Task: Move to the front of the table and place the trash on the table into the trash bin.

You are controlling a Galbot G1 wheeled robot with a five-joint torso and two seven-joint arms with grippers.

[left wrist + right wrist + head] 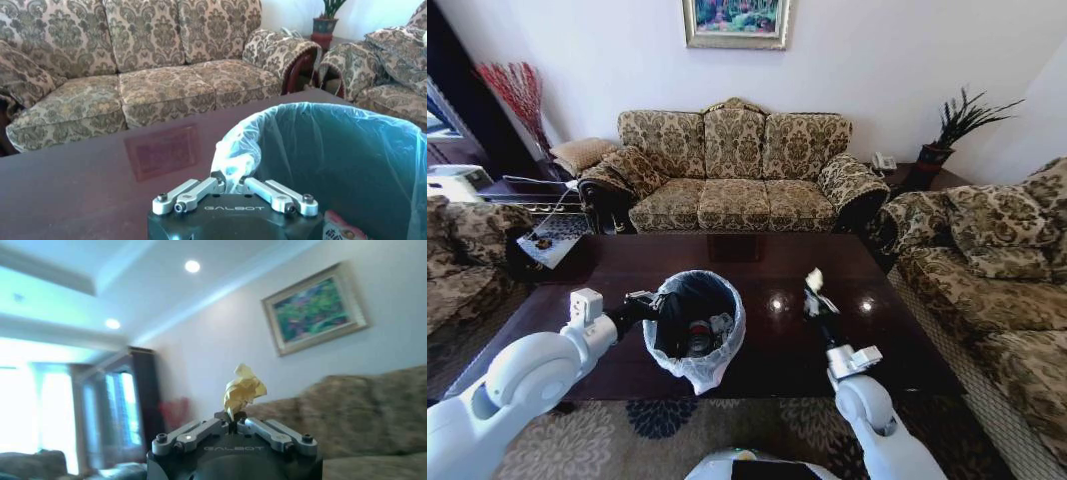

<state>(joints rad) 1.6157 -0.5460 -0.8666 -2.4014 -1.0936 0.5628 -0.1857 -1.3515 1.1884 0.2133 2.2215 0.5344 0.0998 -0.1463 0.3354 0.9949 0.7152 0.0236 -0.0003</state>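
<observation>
Two tools busy over the glossy dark reddish-brown wooden coffee table (772,345)

Left tool (230,186) pinches the round black bag-lined bin's (695,327) rim, apparently; right tool (234,420), raised, clamps a crumpled yellowish paper scrap (243,389).

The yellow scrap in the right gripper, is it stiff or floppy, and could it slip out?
The scrap looks crumpled and light, standing upright, so probably papery, holding its creases. The right gripper pinches only its bottom tip, so it could slip.

Coffee table (777,330): glossy dark wood top, mirror-like reflections. Trash bin (695,325) on table: thin translucent plastic liner, crinkled. Yellowish scrap (243,388): crumpled paper. Sofa (732,170) behind table: patterned woven cloth.
</observation>
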